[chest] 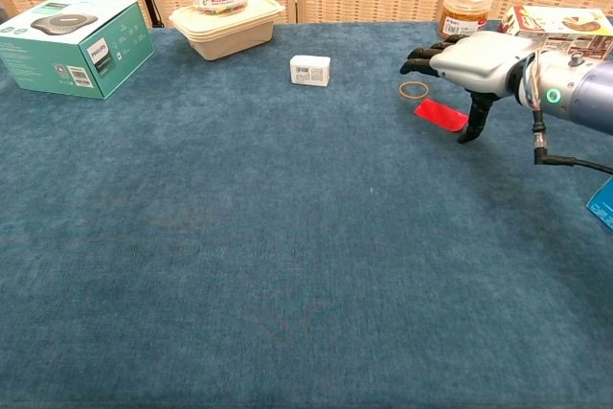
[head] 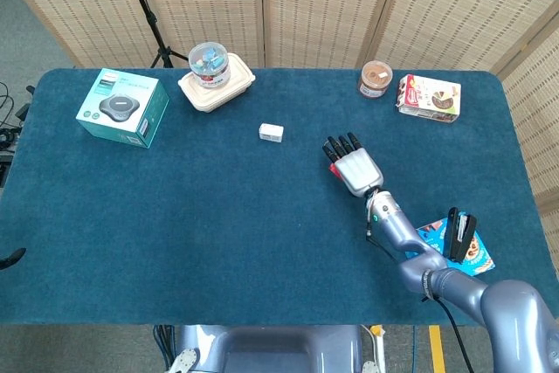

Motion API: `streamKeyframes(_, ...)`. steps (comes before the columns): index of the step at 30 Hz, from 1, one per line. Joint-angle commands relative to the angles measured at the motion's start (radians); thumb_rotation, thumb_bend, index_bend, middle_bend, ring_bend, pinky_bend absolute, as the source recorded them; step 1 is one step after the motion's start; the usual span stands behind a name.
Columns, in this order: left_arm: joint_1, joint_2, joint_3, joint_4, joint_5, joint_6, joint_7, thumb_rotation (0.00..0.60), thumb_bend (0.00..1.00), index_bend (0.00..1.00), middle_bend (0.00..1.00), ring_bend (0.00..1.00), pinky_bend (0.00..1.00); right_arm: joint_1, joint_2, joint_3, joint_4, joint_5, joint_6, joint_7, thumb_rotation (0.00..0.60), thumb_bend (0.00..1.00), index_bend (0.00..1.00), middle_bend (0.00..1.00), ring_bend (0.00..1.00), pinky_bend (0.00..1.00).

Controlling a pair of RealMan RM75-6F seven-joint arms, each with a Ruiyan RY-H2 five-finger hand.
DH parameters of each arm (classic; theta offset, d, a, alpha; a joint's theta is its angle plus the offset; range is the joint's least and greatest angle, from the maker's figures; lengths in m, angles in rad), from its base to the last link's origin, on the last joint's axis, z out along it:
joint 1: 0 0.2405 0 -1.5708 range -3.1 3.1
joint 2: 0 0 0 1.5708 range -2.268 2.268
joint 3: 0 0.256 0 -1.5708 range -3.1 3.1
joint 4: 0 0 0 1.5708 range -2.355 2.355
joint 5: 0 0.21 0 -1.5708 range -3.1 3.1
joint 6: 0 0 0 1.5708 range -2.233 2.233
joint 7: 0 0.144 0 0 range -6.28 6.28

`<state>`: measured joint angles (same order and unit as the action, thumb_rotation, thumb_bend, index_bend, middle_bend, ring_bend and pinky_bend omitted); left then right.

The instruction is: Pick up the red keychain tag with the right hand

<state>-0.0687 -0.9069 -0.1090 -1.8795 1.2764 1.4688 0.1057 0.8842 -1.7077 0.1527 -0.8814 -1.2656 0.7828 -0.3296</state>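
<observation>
- The right hand (chest: 469, 64) hovers palm-down at the upper right of the chest view, fingers spread and reaching left, thumb hanging down toward the cloth; it holds nothing.
- The red keychain tag (chest: 442, 114) lies flat on the blue tablecloth (chest: 287, 237), directly under the hand and slightly left of the thumb tip, seemingly just clear of it.
- The tag's long axis runs diagonally, from upper left to lower right in the chest view; its thin metal ring (chest: 414, 90) lies just beyond its upper-left end, below the fingertips.
- Only the right arm shows in either view, so it is the nearer one; the left hand is out of sight but for a fingertip at the head view's left edge.
- The head view, looking down, has the right hand (head: 354, 164) at centre right covering almost all of the tag, leaving a red sliver (head: 333, 169) at its left edge.
- The chest view alone shows the gap between hand and cloth, and the ring.
</observation>
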Motion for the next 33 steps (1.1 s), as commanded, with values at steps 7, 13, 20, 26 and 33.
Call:
streamKeyframes(7, -0.001, 0.001, -0.001, 0.004, -0.004, -0.004, -0.005, 0.600, 0.00, 0.00, 0.00, 0.00, 0.00, 0.018, -0.054, 0.019, 0.090, -0.005, 0.008, 0.035, 0.600, 0.00, 0.00, 0.00, 0.00, 0.00)
streamKeyframes(13, -0.002, 0.001, -0.001, 0.004, -0.005, -0.004, -0.006, 0.600, 0.00, 0.00, 0.00, 0.00, 0.00, 0.026, -0.066, 0.027, 0.111, -0.010, 0.011, 0.053, 0.600, 0.00, 0.01, 0.00, 0.00, 0.00)
streamKeyframes(20, -0.003, 0.001, 0.000, 0.003, -0.004, -0.005, -0.003, 0.600, 0.00, 0.00, 0.00, 0.00, 0.00, 0.027, -0.072, 0.018, 0.123, -0.024, 0.005, 0.072, 0.600, 0.00, 0.15, 0.00, 0.00, 0.00)
streamKeyframes(26, -0.001, 0.002, 0.000, 0.003, -0.003, -0.003, -0.007, 0.600, 0.00, 0.00, 0.00, 0.00, 0.00, 0.028, -0.078, 0.011, 0.136, -0.042, 0.006, 0.099, 0.600, 0.00, 0.30, 0.00, 0.00, 0.00)
streamKeyframes(33, -0.002, 0.002, 0.001, 0.004, -0.001, -0.004, -0.007, 0.600, 0.00, 0.00, 0.00, 0.00, 0.00, 0.031, -0.079, 0.000, 0.151, -0.057, -0.012, 0.127, 0.600, 0.00, 0.37, 0.00, 0.00, 0.00)
